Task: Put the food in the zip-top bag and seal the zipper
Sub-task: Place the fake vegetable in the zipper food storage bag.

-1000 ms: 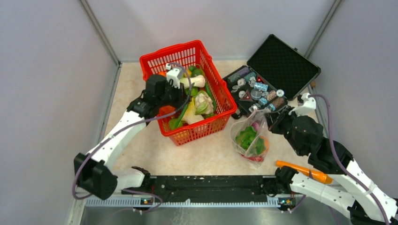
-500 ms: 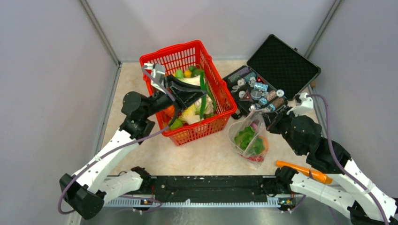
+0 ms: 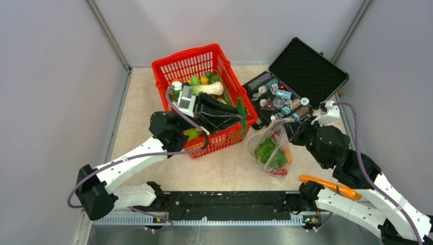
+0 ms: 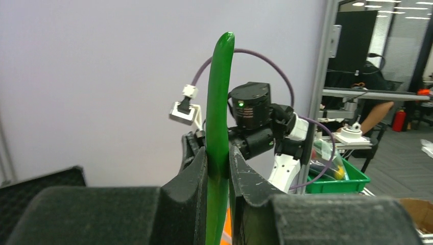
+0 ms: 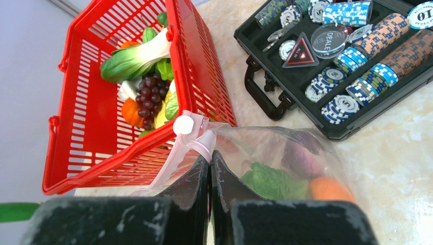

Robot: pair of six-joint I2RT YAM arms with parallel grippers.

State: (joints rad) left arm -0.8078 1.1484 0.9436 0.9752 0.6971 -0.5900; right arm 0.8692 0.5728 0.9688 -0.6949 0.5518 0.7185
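Two big things share the table (image 3: 143, 97): the basket (image 3: 189, 53) and, right of it, the open case (image 3: 309, 69). Just right of the basket's near corner stands the bag (image 3: 273, 150), lettuce (image 5: 270, 181) and orange food (image 5: 327, 189) inside. Over the basket's right rim the left gripper (image 4: 218, 158) pinches a long green pod (image 4: 219, 92). The right gripper (image 5: 210, 163) is clamped on the bag's zipper (image 5: 191, 145), right of the basket.

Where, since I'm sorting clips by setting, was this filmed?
Probably a robotics lab work cell: grey partition walls box in a beige tabletop, and a person is visible at benches beyond.
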